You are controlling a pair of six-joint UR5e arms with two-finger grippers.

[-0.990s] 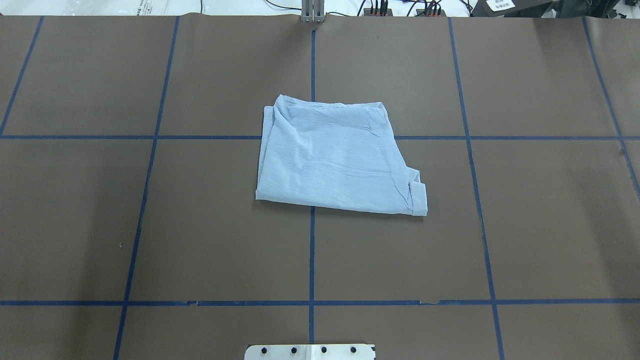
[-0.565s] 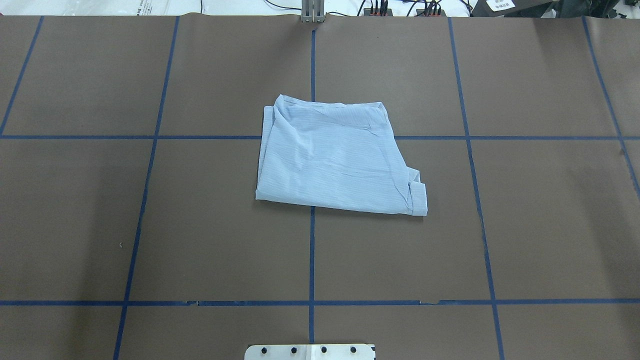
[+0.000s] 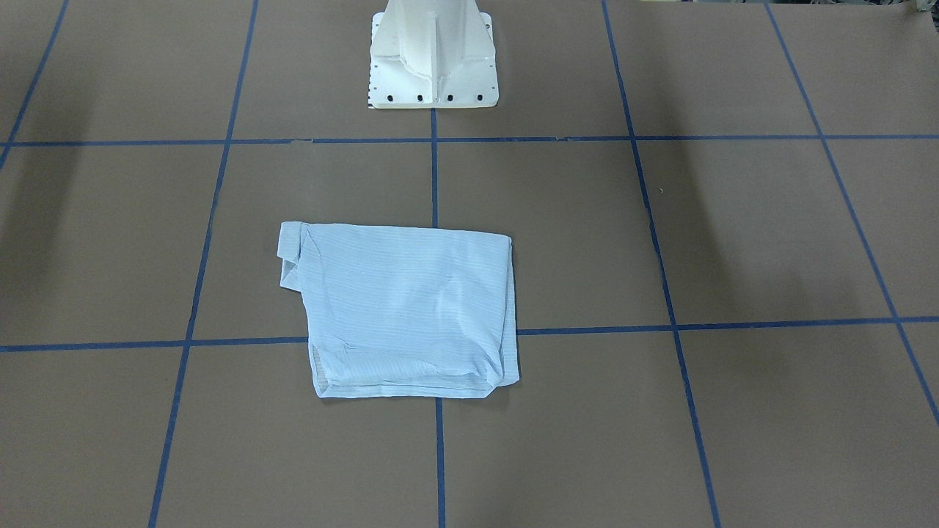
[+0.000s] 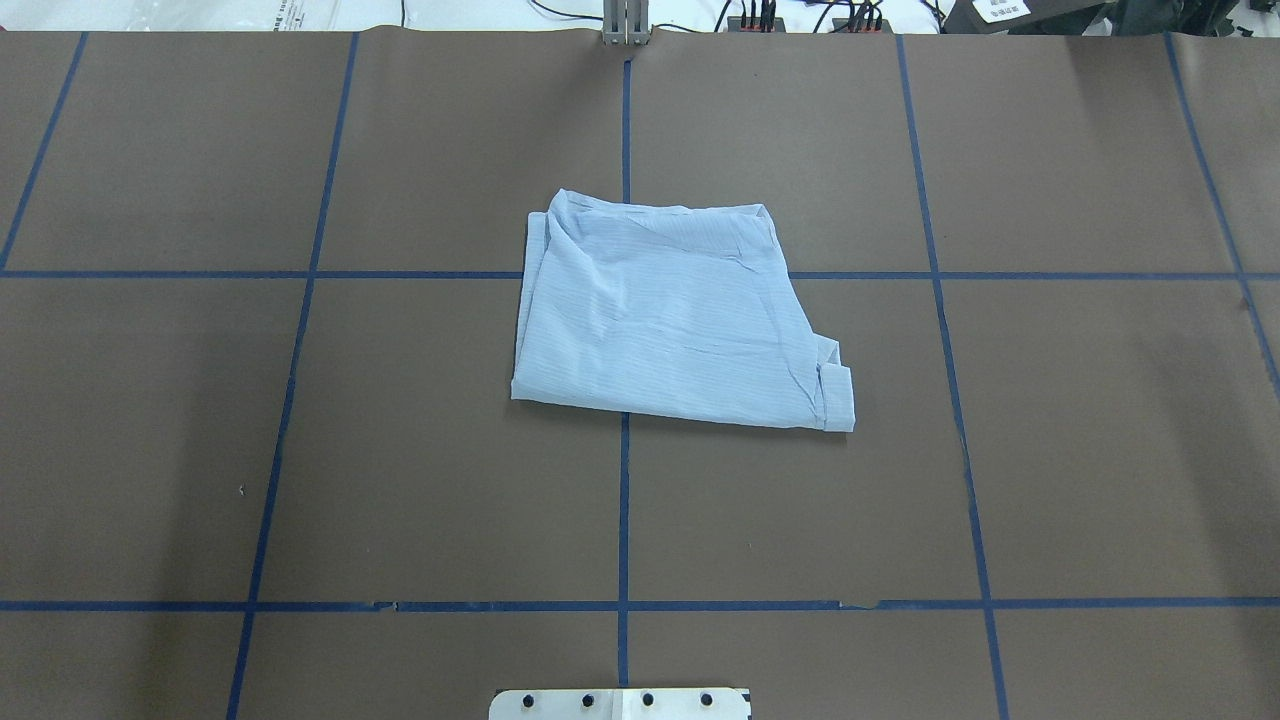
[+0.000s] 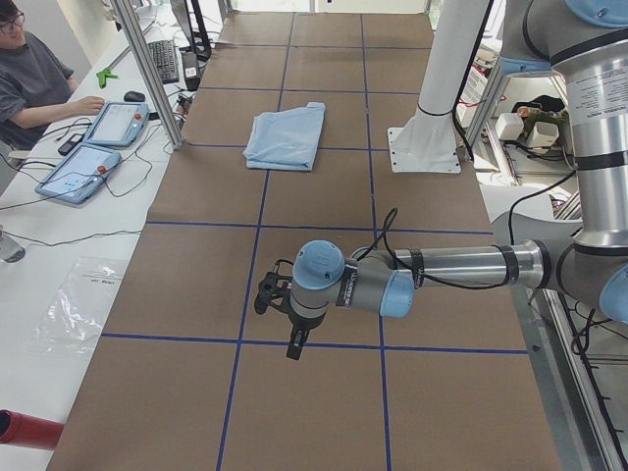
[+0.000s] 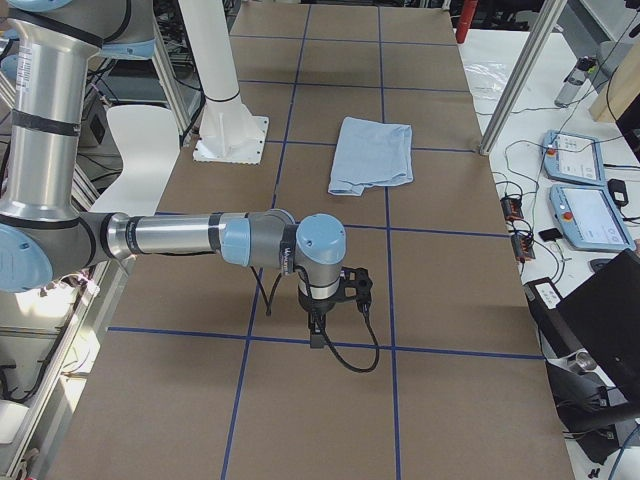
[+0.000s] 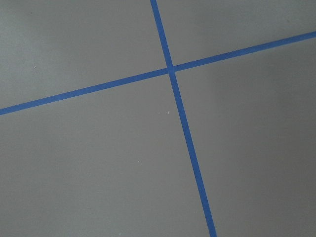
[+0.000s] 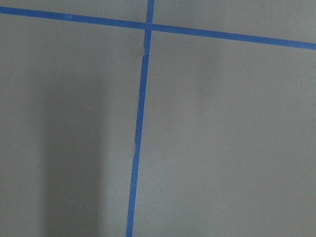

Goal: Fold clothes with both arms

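Note:
The pale blue striped shirt (image 4: 670, 320) lies folded into a rough rectangle at the middle of the brown table, also seen from the front (image 3: 403, 308) and from both ends (image 5: 287, 135) (image 6: 372, 152). Neither arm touches it. My left arm (image 5: 451, 267) stretches low over the table far from the shirt, and its gripper (image 5: 285, 324) points down. My right arm (image 6: 190, 238) does the same at the other end, with its gripper (image 6: 320, 320) hanging over the tape lines. Whether either gripper is open or shut, I cannot tell. Both wrist views hold only table and tape.
Blue tape lines (image 4: 624, 500) divide the brown table cover into squares. The white pedestal (image 3: 433, 59) stands at the robot's side. A person (image 5: 34, 83) sits at a side desk with control tablets (image 5: 118, 123).

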